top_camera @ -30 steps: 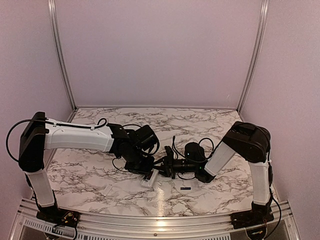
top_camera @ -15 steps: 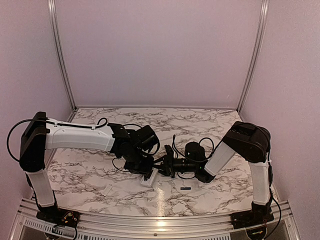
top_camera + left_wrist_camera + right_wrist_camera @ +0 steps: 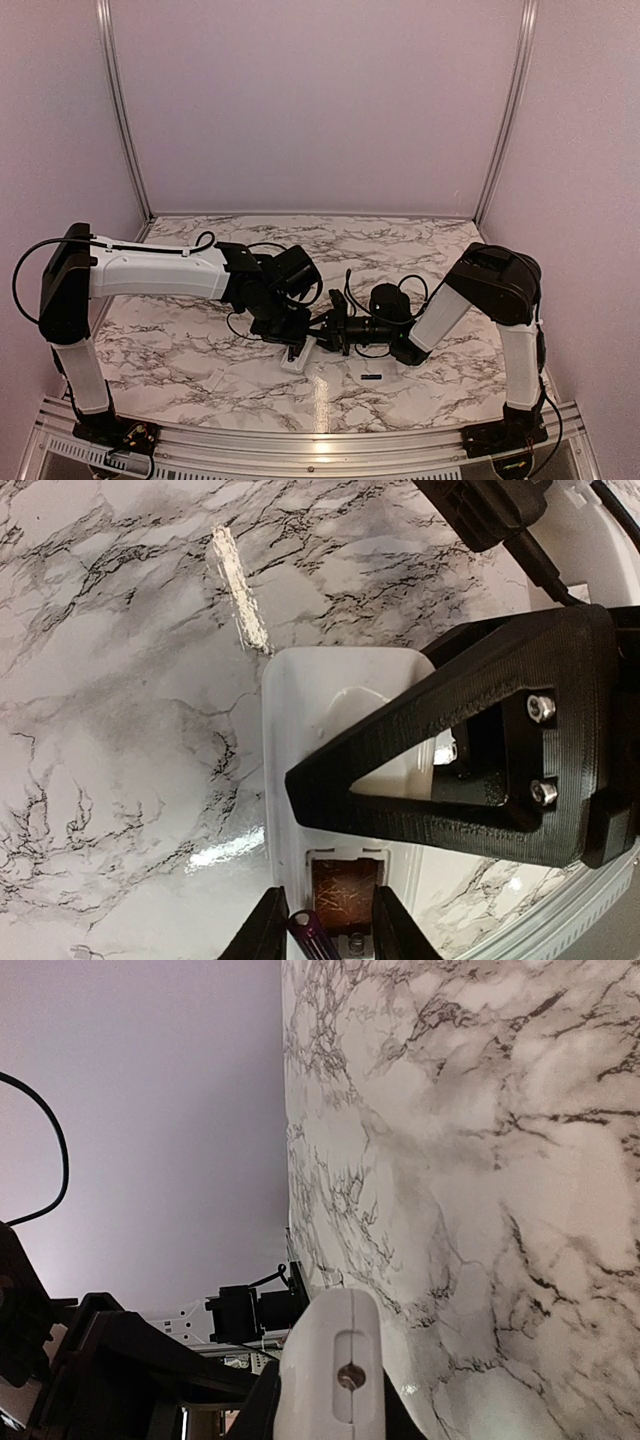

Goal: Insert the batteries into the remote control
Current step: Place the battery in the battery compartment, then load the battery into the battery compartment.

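Observation:
The white remote control (image 3: 298, 359) lies back-up near the table's front middle. Its open battery compartment (image 3: 345, 892) shows brown inside. My right gripper (image 3: 326, 336) is shut on the remote's end (image 3: 335, 1360), and one of its black fingers (image 3: 480, 750) crosses the remote in the left wrist view. My left gripper (image 3: 327, 925) hangs just over the compartment with a dark battery (image 3: 310, 935) between its fingers, against the left one. The second battery (image 3: 371, 377) lies on the table to the right of the remote.
A small white strip (image 3: 215, 380) lies on the marble left of the remote. Both arms meet over the front middle. Pink walls enclose the table, and a metal rail (image 3: 320, 445) runs along the near edge.
My left gripper has shifted slightly right and higher over the remote. The right arm, the remote and the loose battery have not moved.

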You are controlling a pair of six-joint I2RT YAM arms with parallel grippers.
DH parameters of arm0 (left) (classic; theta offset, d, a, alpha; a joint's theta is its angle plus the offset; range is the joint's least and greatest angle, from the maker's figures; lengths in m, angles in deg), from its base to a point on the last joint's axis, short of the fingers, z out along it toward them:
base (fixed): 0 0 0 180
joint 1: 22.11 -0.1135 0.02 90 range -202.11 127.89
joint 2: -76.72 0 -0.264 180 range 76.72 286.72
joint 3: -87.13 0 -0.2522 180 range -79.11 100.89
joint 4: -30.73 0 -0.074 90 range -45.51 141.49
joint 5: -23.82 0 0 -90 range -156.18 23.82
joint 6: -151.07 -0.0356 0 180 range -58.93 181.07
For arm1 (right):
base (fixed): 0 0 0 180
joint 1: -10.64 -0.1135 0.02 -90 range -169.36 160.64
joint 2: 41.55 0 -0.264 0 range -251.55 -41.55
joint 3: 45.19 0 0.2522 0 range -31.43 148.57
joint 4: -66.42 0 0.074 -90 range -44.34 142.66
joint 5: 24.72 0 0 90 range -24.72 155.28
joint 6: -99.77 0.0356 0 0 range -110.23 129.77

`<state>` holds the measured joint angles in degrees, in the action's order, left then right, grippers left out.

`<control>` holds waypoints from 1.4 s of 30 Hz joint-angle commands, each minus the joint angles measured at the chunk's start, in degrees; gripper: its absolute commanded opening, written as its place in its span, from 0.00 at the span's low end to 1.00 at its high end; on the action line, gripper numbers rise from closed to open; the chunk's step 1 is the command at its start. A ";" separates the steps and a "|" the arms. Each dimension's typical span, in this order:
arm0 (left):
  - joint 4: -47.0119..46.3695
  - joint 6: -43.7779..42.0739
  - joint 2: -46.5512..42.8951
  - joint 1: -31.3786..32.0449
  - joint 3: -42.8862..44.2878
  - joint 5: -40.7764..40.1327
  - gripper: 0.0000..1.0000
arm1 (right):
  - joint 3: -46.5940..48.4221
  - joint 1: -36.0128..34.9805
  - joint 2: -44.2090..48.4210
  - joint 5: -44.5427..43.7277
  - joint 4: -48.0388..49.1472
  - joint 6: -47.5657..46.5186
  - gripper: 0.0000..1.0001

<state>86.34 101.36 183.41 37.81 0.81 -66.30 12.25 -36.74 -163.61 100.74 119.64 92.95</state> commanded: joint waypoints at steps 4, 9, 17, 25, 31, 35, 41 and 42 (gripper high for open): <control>-0.43 -1.20 -0.91 0.54 0.81 -0.06 0.31 | 1.26 -0.47 -0.63 0.19 3.68 0.49 0.00; -1.59 -0.76 -1.38 0.55 0.42 1.42 0.31 | 1.45 -0.52 -0.84 0.31 4.05 0.81 0.00; -2.41 -0.47 -1.92 0.55 0.17 0.73 0.31 | 1.47 -0.70 -1.30 0.55 5.12 1.52 0.00; -2.91 -0.82 -6.61 -0.52 -1.14 -4.58 0.37 | 1.45 -0.70 -1.27 1.03 6.07 1.45 0.00; -10.67 -10.77 -18.71 -1.54 -8.23 -7.41 0.88 | 2.26 -0.70 -0.84 4.06 5.65 0.17 0.00; -19.15 -18.35 -27.23 -3.00 -17.61 -3.28 0.95 | 2.05 -0.70 0.58 6.75 3.85 -1.97 0.00; -25.61 -33.67 -35.97 -2.89 -25.84 3.24 0.86 | 1.92 -0.71 2.66 12.03 2.08 -3.47 0.00; -25.82 -36.07 -37.21 -2.88 -26.77 5.12 0.84 | 1.97 -0.70 2.93 13.11 1.60 -3.62 0.00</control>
<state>66.67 79.07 150.38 34.84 -22.09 -68.23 13.06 -36.78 -163.46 108.72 120.78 91.22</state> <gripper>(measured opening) 0.867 0.194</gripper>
